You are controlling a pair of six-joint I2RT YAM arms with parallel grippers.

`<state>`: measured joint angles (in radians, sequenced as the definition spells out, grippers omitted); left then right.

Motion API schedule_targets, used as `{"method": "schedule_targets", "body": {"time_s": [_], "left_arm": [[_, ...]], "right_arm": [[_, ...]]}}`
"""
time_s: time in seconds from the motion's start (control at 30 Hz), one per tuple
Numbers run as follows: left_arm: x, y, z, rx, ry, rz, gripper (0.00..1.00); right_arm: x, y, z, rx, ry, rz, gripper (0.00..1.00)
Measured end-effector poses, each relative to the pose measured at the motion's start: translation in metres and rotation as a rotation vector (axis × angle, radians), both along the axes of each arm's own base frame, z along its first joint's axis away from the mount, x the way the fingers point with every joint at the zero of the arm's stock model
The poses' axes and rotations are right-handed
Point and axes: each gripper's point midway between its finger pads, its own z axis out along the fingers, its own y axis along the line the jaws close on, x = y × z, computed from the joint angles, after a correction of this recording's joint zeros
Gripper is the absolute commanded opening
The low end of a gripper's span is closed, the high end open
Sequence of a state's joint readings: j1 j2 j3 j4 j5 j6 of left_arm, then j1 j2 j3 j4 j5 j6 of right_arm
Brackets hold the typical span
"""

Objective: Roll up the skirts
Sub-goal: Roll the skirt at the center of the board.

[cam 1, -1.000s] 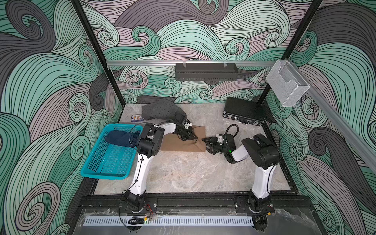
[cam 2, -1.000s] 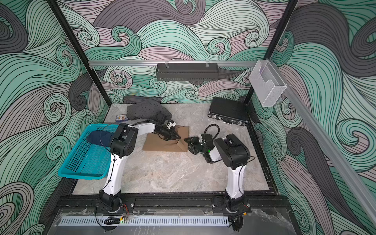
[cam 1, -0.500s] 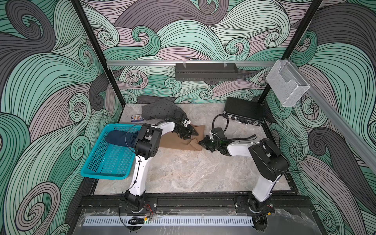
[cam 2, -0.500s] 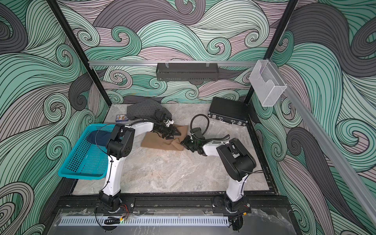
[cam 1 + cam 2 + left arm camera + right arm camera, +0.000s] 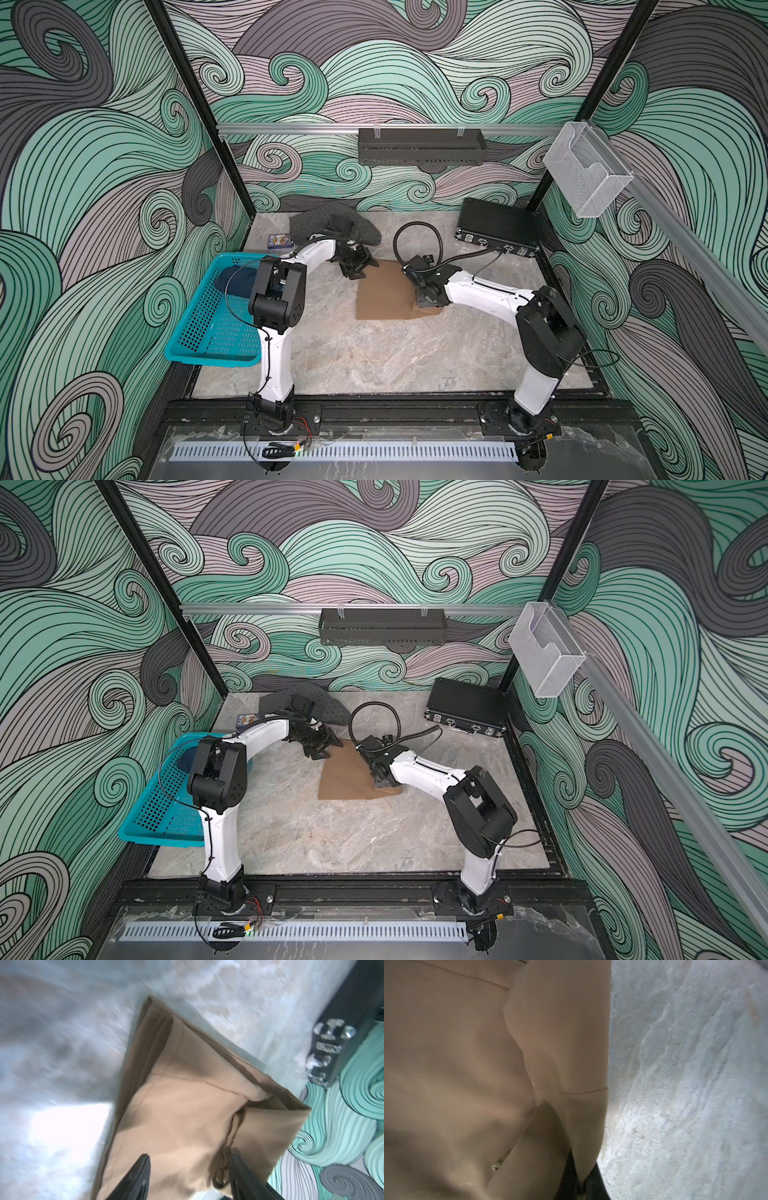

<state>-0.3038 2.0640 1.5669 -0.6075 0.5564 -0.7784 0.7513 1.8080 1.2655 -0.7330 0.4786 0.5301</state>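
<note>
The tan-brown skirt lies flat mid-table. My right gripper is shut on a fold at its near right corner; the wrist view shows tan cloth pinched between the dark jaws. My left gripper stands open at the skirt's far left corner. In its wrist view the fingers are spread above the tan skirt. The dotted grey skirt is crumpled at the back. The denim skirt lies in the basket.
The teal basket stands at the left edge. A black case sits at the back right. A small card box lies beside the grey skirt. The right arm's cable loop arches behind the tan skirt.
My left gripper opened and let go of the tan skirt. My right gripper shut on the skirt's edge.
</note>
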Motion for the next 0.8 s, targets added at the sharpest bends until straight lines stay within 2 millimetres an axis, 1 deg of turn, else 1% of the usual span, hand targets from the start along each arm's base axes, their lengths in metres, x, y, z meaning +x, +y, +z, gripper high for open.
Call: {"method": "schedule_targets", "body": {"time_s": [0.07, 0.17, 0.27, 0.33, 0.4, 0.47, 0.53, 0.6, 0.7, 0.8], "left_arm": [[-0.010, -0.008, 0.004, -0.031, 0.009, -0.008, 0.61], [-0.028, -0.009, -0.001, -0.039, 0.052, 0.016, 0.61], [-0.050, 0.003, -0.011, -0.026, 0.114, 0.070, 0.61], [-0.060, 0.015, -0.017, -0.013, 0.141, 0.114, 0.61], [-0.068, 0.022, -0.022, -0.008, 0.155, 0.146, 0.62], [-0.075, 0.026, -0.025, -0.013, 0.154, 0.172, 0.62], [-0.082, 0.023, -0.028, -0.027, 0.148, 0.175, 0.63], [-0.090, 0.014, -0.032, -0.044, 0.145, 0.170, 0.64], [-0.110, -0.002, -0.041, -0.072, 0.146, 0.166, 0.66], [-0.128, -0.010, -0.040, -0.091, 0.120, 0.175, 0.69]], "right_arm": [[0.000, 0.004, 0.007, -0.096, -0.005, 0.041, 0.00], [0.001, 0.015, 0.009, -0.191, 0.006, 0.093, 0.00], [-0.003, 0.024, -0.001, -0.224, 0.043, 0.125, 0.00], [-0.007, 0.023, -0.007, -0.227, 0.072, 0.125, 0.00], [-0.010, 0.020, -0.011, -0.210, 0.090, 0.110, 0.00], [-0.015, 0.015, -0.017, -0.152, 0.107, 0.076, 0.00], [-0.026, 0.007, -0.024, -0.060, 0.134, 0.026, 0.00], [-0.037, -0.007, -0.029, 0.038, 0.159, -0.041, 0.00], [-0.048, -0.024, -0.033, 0.179, 0.175, -0.154, 0.00], [-0.058, -0.029, -0.043, 0.327, 0.191, -0.253, 0.00]]}}
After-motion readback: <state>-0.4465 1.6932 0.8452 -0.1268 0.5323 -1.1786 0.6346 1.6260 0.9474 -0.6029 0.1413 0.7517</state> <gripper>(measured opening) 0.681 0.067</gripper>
